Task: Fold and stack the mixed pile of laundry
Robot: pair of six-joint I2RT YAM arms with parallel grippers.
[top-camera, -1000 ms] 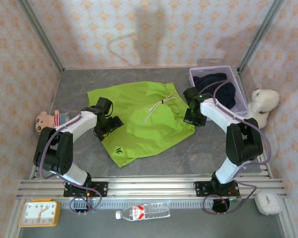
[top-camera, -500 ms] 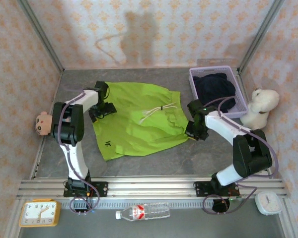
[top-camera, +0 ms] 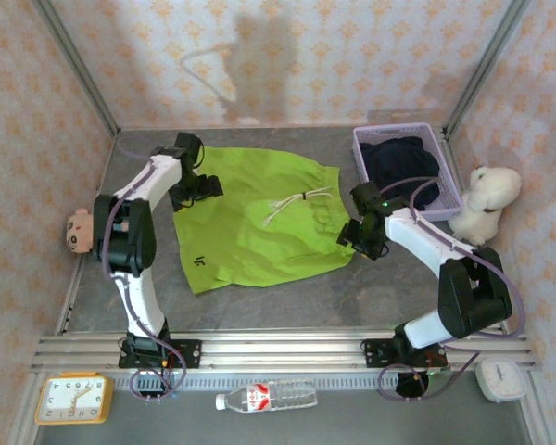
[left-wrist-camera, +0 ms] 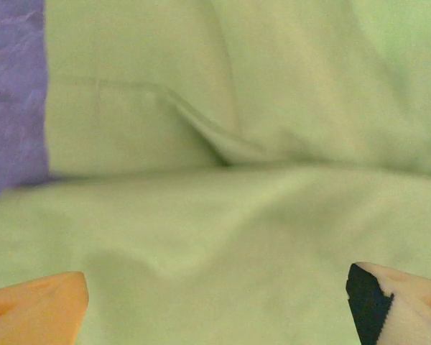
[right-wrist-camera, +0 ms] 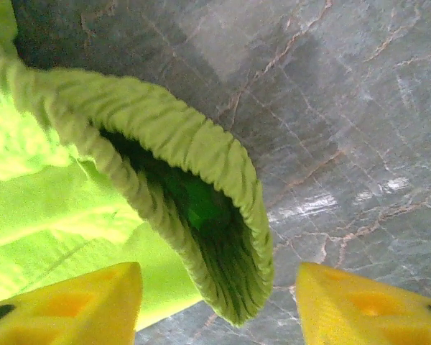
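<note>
Grey tabletop (top-camera: 287, 287), lime-green shorts' (top-camera: 259, 222) waistband (right-wrist-camera: 201, 151) is about to be gripped by the right gripper (right-wrist-camera: 219, 298), left gripper's (left-wrist-camera: 215, 305) held wide open over their left corner, so folding's likely next.

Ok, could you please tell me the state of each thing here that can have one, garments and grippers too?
lime-green garment: unfolded, spread out flat, its elastic waistband gaping open.
dark navy garment: bunched up inside the lavender basket, not folded.
left gripper: open, above the green cloth.
right gripper: open, one finger on each side of the waistband, not pinching it.
water bottle: lying on its side.
</note>
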